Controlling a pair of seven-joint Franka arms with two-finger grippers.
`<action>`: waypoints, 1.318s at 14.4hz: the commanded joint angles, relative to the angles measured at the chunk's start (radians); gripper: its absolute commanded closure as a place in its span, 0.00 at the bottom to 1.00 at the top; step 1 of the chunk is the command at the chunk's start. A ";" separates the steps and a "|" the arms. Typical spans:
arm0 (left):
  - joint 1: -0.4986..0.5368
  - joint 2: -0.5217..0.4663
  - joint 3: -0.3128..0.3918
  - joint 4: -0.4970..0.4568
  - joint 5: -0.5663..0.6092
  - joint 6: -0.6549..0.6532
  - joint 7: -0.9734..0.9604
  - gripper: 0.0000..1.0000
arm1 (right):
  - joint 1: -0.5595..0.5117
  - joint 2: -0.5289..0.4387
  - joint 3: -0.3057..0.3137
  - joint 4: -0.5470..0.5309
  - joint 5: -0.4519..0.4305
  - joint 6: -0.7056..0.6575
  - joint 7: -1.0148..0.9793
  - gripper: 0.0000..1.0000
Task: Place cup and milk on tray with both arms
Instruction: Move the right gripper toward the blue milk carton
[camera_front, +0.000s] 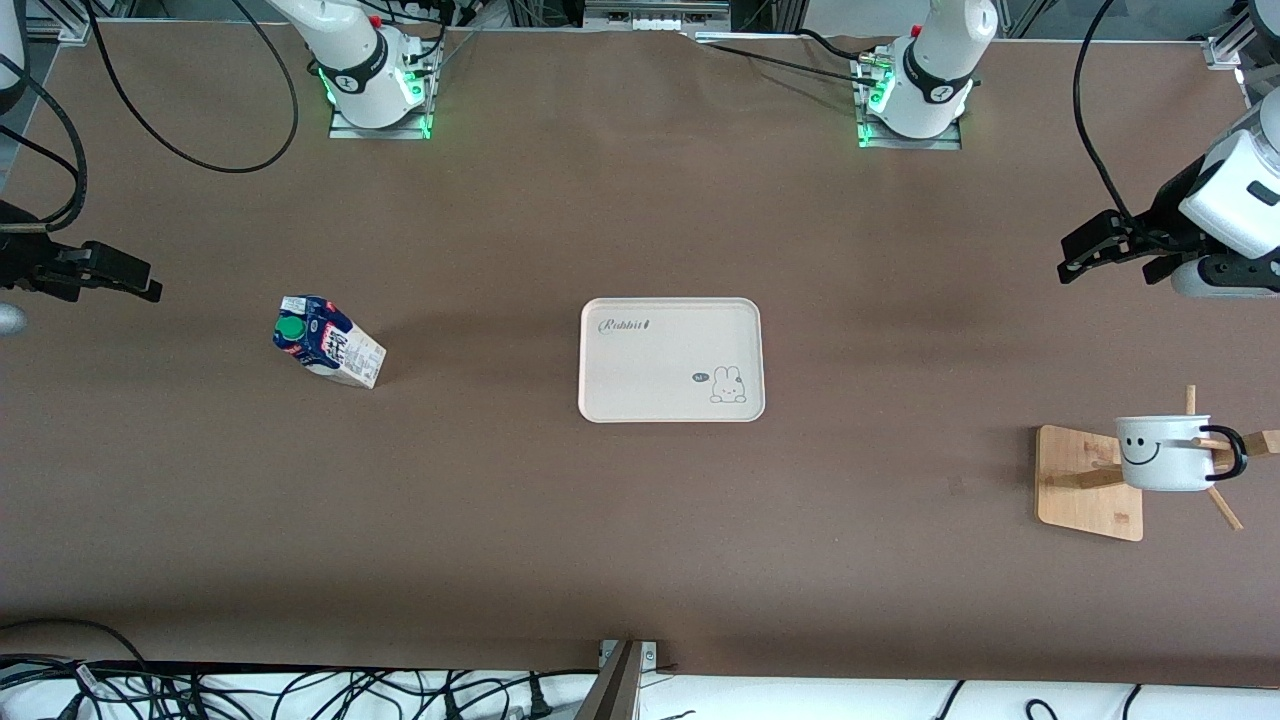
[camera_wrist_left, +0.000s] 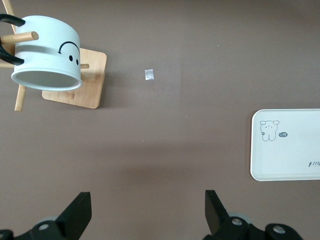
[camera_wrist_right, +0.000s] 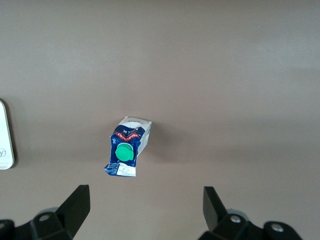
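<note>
I am holding my left gripper (camera_front: 1075, 262) up over the table (camera_front: 640, 520) at the left arm's end, fingers (camera_wrist_left: 80, 212) spread wide apart and gripping nothing. My right gripper (camera_front: 140, 282) is hanging over the table at the right arm's end, its fingers (camera_wrist_right: 77, 205) standing just as wide and empty.

The tray (camera_front: 672, 360) is lying flat in the middle of the table, bare, its "Rabbit" lettering at the corner toward the right arm's base and the rabbit drawing at the corner diagonally across from it.

The milk (camera_front: 328, 341) is standing upright on the table toward the right arm's end, well apart from the tray, green cap on top.

The cup (camera_front: 1165, 452) is hanging by its black handle on a peg of the bamboo rack (camera_front: 1090, 483), tipped on its side with the smiley face showing, near the table's edge at the left arm's end and nearer the front camera than the tray.
</note>
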 joint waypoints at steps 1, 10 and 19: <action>0.000 0.016 -0.004 0.033 0.020 -0.018 0.009 0.00 | -0.004 -0.005 0.005 0.013 0.009 -0.018 0.013 0.00; -0.003 0.013 -0.011 0.036 0.020 -0.018 0.009 0.00 | -0.004 -0.005 0.005 0.015 0.006 -0.019 0.009 0.00; -0.003 -0.018 -0.014 -0.005 0.020 0.008 0.009 0.00 | 0.033 -0.005 0.023 0.015 -0.095 -0.019 -0.028 0.00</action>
